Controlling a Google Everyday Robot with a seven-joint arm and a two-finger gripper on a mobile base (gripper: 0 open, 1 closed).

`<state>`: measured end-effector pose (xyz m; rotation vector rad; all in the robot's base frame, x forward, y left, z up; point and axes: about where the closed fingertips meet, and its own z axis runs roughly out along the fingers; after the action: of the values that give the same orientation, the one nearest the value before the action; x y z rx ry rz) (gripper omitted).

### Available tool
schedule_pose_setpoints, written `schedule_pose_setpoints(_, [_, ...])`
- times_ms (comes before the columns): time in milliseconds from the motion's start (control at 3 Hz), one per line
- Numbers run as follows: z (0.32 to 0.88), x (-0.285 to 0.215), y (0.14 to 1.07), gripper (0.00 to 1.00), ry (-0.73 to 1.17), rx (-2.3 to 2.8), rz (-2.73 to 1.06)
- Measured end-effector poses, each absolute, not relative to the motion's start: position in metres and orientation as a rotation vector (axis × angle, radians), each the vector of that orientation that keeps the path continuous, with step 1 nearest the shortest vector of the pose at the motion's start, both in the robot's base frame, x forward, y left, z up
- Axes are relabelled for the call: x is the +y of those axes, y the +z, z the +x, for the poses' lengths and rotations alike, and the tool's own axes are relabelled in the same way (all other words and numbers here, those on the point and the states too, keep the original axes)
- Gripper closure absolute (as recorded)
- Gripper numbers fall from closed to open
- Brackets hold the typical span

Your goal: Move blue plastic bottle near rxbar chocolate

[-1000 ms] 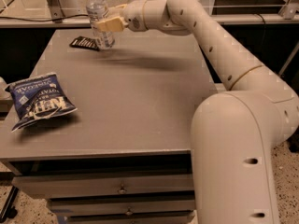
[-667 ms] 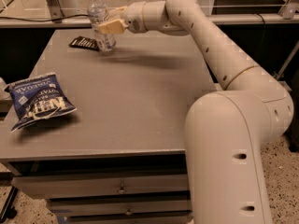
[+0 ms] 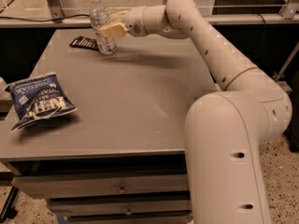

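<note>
The blue plastic bottle (image 3: 99, 20), clear with a white cap, stands upright at the far left of the grey table (image 3: 135, 101). Its base is on or just above the tabletop. My gripper (image 3: 110, 30) reaches in from the right and is opening around the bottle's middle, with one tan finger (image 3: 112, 31) across its front. The rxbar chocolate (image 3: 83, 43), a flat dark bar, lies just left of the bottle's base, partly hidden behind it.
A blue crinkled chip bag (image 3: 38, 101) lies near the table's left front edge. My arm (image 3: 210, 45) arches over the table's right side. Drawers (image 3: 121, 189) sit under the tabletop. A rail runs behind the table.
The gripper has begun to open around the bottle beside the dark bar; the two have barely shifted. The arm's lower body has moved a little to the left in view.
</note>
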<state>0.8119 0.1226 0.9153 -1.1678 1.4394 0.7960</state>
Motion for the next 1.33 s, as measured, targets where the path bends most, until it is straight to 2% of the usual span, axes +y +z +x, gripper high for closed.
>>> schedule_pose_setpoints(1000, [0.805, 0.123, 0.907, 0.13, 0.815, 1.466, -1.136])
schedule_pose_setpoints(1333, [0.797, 0.113, 0.905, 0.00, 0.810, 1.484, -1.109])
